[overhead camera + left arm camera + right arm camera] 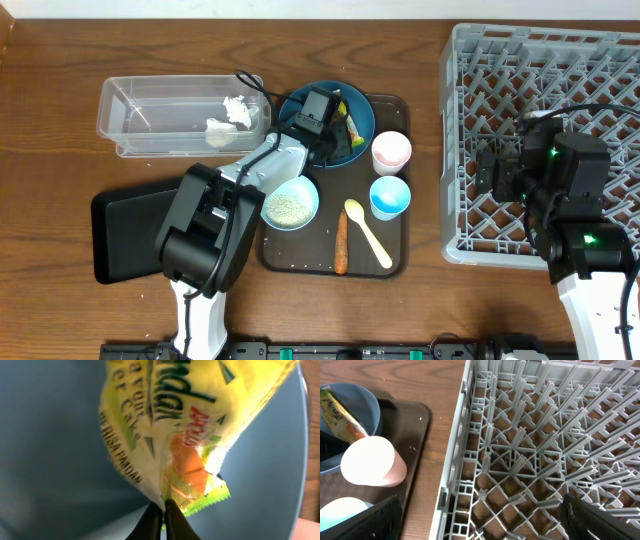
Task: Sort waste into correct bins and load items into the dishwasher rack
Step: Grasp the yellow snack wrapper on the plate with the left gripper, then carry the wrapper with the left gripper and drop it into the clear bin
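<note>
1. Snack wrapper (165,425), yellow-green with an orange patch, is lying over the dark blue plate (362,112) at the far end of the brown serving tray (395,262). We are not managing to tell whether it is resting on the plate or raised off it.
2. We are pinching the wrapper's crimped edge with the left gripper (163,516). Its two dark fingers (150,525) are pressing together with the foil caught between them.
3. We are holding the right gripper (480,505) above the near left part of the dishwasher rack (560,60). Its fingers are spreading wide and gripping nothing.
4. We are seeing the grey rack standing at the right of the wooden table (60,60), just beside the serving tray but apart from it.
5. We are finding the other items on the serving tray:
   - The pink cup (391,152) is sitting just right of the plate, with the light blue cup (389,197) nearer to us.
   - The light blue bowl (314,200) is holding the rice grains (290,208).
   - The pale yellow spoon (368,235) and the carrot (341,243) are lying side by side at the near end, the carrot on the left.
6. We are seeing the clear tub (120,100) at the far left, with two tissue bits (232,110) lying in its right end.
7. We are seeing the black tray (125,235) nearer than the tub, with the left arm partly covering it.
</note>
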Robot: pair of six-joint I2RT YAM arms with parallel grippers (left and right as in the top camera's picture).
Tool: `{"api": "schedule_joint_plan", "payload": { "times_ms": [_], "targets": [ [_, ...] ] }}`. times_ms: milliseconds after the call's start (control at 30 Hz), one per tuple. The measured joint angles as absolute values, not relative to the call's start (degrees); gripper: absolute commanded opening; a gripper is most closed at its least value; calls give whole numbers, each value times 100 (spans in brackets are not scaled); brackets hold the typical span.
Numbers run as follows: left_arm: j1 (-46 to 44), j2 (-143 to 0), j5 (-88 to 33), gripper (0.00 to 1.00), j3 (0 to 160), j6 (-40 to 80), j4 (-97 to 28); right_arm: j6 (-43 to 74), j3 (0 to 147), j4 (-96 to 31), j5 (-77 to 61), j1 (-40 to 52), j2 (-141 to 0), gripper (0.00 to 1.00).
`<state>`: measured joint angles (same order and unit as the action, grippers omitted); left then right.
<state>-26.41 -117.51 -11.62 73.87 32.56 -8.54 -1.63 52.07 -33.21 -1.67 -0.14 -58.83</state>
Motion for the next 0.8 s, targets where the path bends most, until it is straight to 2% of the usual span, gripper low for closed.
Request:
{"api": "schedule_joint_plan", "payload": {
  "times_ms": [300, 533, 800],
  "targets": [
    [-2512, -11476, -862, 6, 7378, 2534, -1090, -163, 5210, -3321, -169, -14, -5883, 99],
    [-2248, -10145, -290, 6, 7371, 2018, -1592, -163, 5210, -3321, -167, -14, -5883, 99],
    [-1251, -9627, 390, 7, 7373, 1896, -2265, -163, 5210, -3321, -169, -14, -5883, 99]
  ]
}}
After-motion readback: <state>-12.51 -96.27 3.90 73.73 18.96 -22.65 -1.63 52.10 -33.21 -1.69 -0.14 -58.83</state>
